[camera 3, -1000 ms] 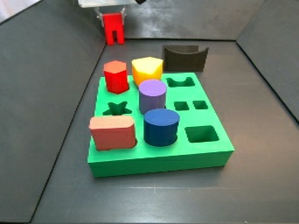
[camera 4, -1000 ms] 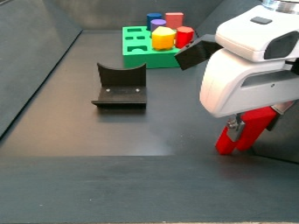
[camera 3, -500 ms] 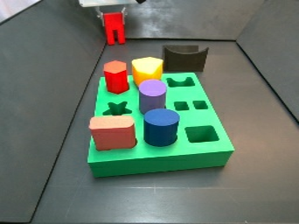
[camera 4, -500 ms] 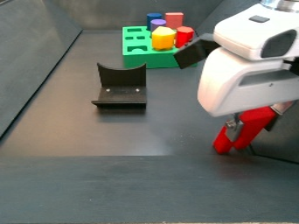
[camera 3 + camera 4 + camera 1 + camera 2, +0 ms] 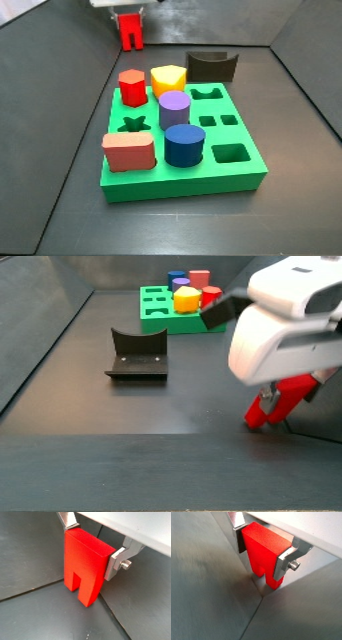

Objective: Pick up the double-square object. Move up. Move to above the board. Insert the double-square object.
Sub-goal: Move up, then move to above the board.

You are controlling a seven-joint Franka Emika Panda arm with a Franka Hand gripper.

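The bright red double-square object [image 5: 87, 567] stands upright between my gripper's [image 5: 93, 549] silver fingers; both plates press its sides in both wrist views [image 5: 264, 559]. Its two legs point down at the dark floor. In a side view it shows red [image 5: 130, 30] at the far back of the bin, beyond the green board [image 5: 201, 165]. In a side view it hangs low under the white gripper body [image 5: 265, 411], far from the board [image 5: 167, 306]. The board's square holes [image 5: 230, 153] are open.
The board holds a red hexagonal peg [image 5: 132, 88], a yellow peg [image 5: 167, 78], a purple cylinder [image 5: 174, 108], a blue cylinder [image 5: 185, 146] and a salmon block [image 5: 128, 152]. A dark arch-notched block [image 5: 213, 66] stands behind the board. The dark fixture [image 5: 138, 356] stands mid-floor. Grey walls surround the bin.
In a side view the gripper and the red object have shifted slightly up. The board and pegs have not moved.
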